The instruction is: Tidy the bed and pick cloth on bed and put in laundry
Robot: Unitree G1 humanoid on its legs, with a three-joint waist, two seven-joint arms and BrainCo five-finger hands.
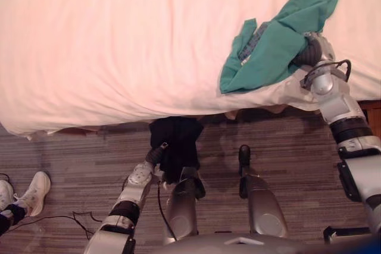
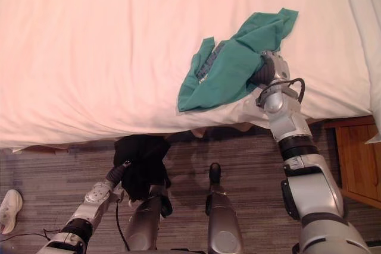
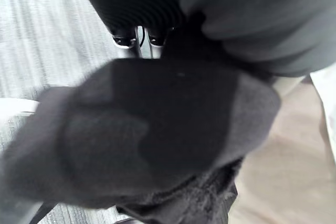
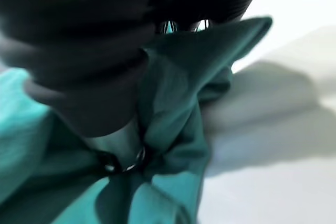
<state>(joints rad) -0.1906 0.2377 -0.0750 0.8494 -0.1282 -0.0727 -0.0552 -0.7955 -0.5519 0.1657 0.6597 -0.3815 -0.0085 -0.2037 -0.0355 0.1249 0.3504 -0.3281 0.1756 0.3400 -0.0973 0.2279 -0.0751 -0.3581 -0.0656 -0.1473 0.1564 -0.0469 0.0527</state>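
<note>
Both grips unclear, right robot hand (image 2: 264, 71) under green cloth (image 2: 229, 66), left robot hand (image 1: 156, 154) in black cloth (image 1: 178, 140)

1. Left arm: lowered, bent; left hand (image 1: 156, 155) clenched on black cloth (image 1: 178, 138).
2. Right arm: extended forward; right hand (image 1: 308, 53) closing on green cloth (image 1: 268, 52).

A bedroom: a white-sheeted bed (image 1: 119, 46) at 12 o'clock, a wooden nightstand (image 2: 360, 159) at 4 o'clock, striped carpet (image 1: 77, 159) below.
</note>
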